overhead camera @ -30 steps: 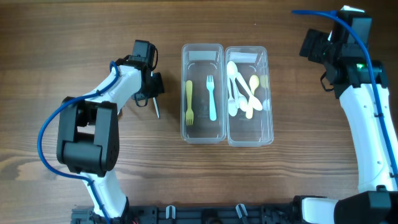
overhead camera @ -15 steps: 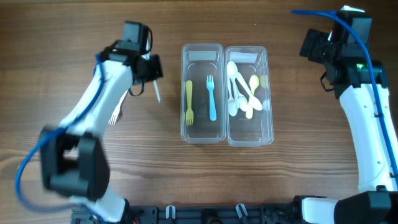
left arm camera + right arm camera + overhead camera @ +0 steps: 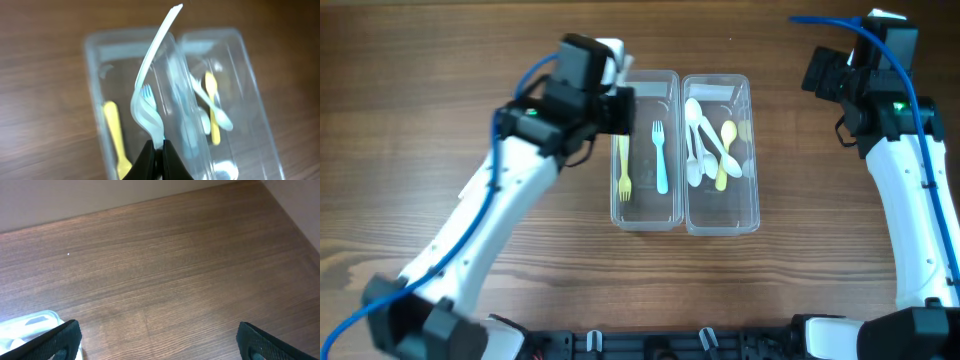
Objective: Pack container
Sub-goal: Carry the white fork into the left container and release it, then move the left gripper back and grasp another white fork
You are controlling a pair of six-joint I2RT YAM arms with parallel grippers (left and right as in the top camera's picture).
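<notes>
Two clear containers stand side by side mid-table. The left container [image 3: 646, 212] holds a yellow fork [image 3: 624, 165] and a blue fork [image 3: 660, 158]. The right container [image 3: 722, 222] holds several white and yellow spoons [image 3: 708, 150]. My left gripper [image 3: 617, 108] hovers over the left container's far left corner. In the left wrist view the left gripper [image 3: 161, 146] is shut on the broad end of a white plastic utensil [image 3: 150, 75], its handle pointing away above both containers. My right gripper [image 3: 820, 72] is open and empty, right of the containers.
In the right wrist view the right gripper [image 3: 160, 340] is over bare wood, with only a corner of a container [image 3: 30, 325] at the lower left. The table's far edge meets a wall there.
My left arm has swung right from the table's left side, carrying the white utensil to above the left container. The right arm has not moved.
</notes>
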